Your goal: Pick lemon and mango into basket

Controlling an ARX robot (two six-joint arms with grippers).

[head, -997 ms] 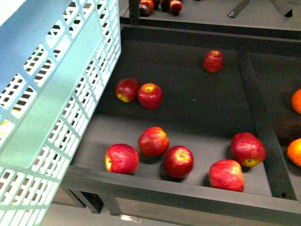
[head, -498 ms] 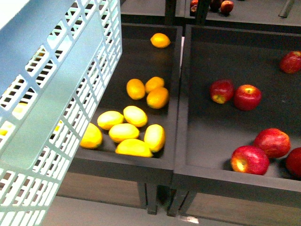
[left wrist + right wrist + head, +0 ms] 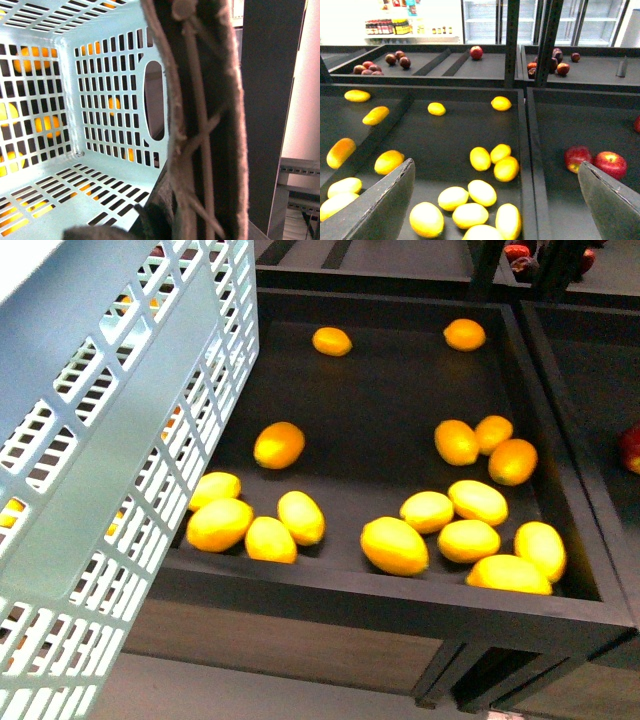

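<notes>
1. Presently right jaws released, spread wide, empty, above bin [image 3: 400,595] of yellow fruit.
2. Target lemon [image 3: 470,215] in cluster nr bin's front-right corner, below and betw. jaws; long axis runs jaw-to-jaw, so wrist turn prob. needed.
3. Left jaws: cannot tell; view blocked by gripper's own finger [image 3: 130,440].
4. Mango not identified; right arm judged nearer lemon.

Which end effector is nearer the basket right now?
Left. The left end effector sits at the basket, by its handle; the right end effector hangs open over the lemon tray, apart.
</notes>
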